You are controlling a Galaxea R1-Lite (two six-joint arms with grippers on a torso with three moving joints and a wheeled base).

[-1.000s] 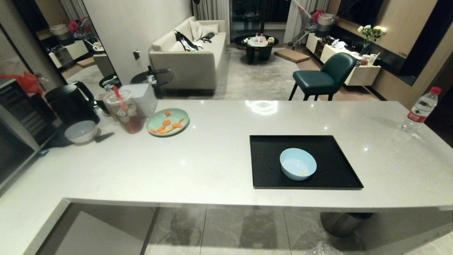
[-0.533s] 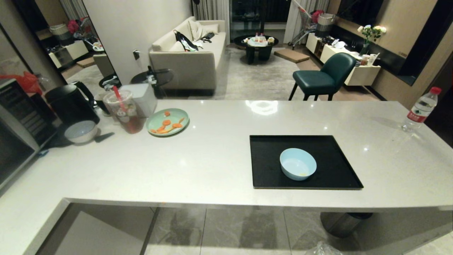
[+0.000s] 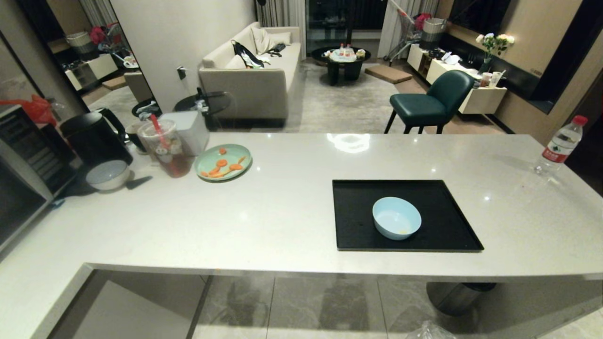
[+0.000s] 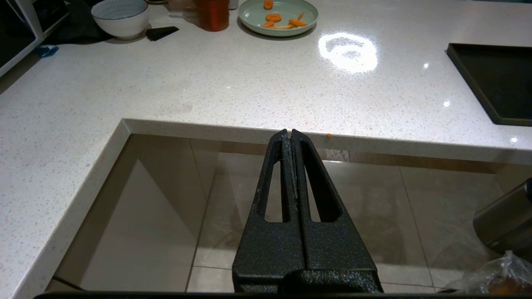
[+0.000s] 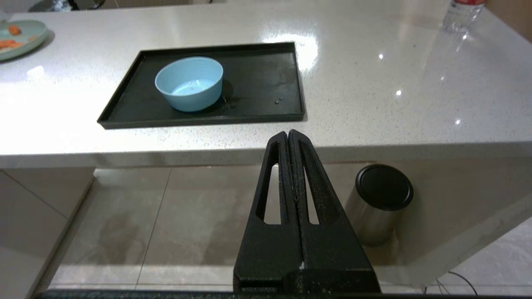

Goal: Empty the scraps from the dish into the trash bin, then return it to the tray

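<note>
Blue dish [image 5: 190,83] beyond right gripper [image 5: 289,133]

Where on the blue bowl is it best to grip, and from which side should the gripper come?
Probably the rim of the blue bowl, gripped from above with one finger inside. It stands upright and open on the black tray, and its smooth sloping wall offers little hold.

Trash bin [image 3: 431,331] mostly out of frame
</note>
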